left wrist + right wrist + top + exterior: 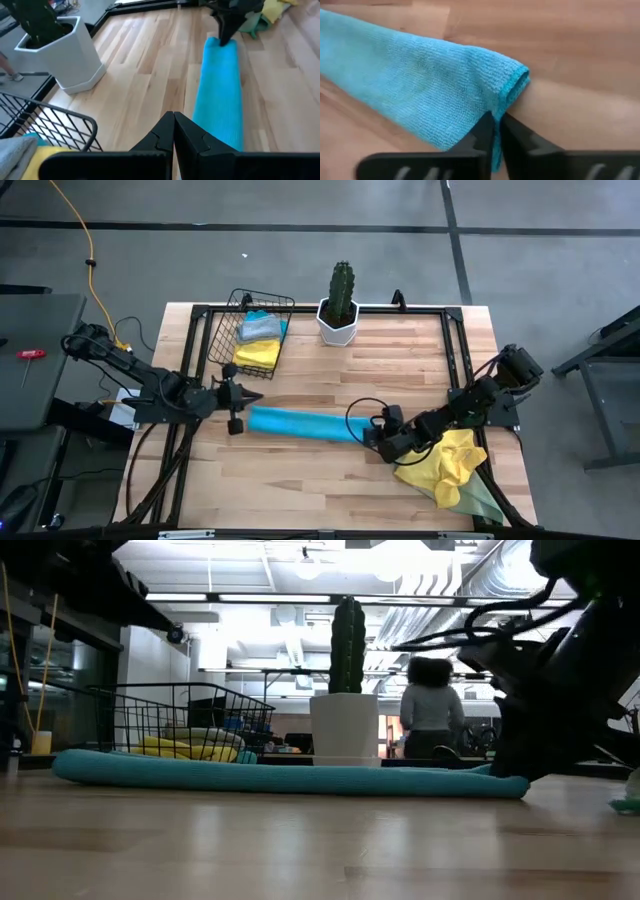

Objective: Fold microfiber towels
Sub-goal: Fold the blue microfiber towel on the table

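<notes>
The turquoise microfiber towel [298, 423], folded into a long strip, lies across the middle of the wooden table [330, 365]. The right gripper [496, 131] pinches its 3 o'clock end; the left gripper [173, 131] is clenched empty at its 9 o'clock end. More folding remains, and the crumpled yellow and green towels [450, 470] at 4 o'clock wait. The black wire basket [252, 330] at 11 o'clock holds folded grey, blue and yellow cloths [259, 340].

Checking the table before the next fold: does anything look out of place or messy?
Yes: a yellow towel lies crumpled on a green one at the table's near right corner. The blue towel lies in a neat strip.
</notes>
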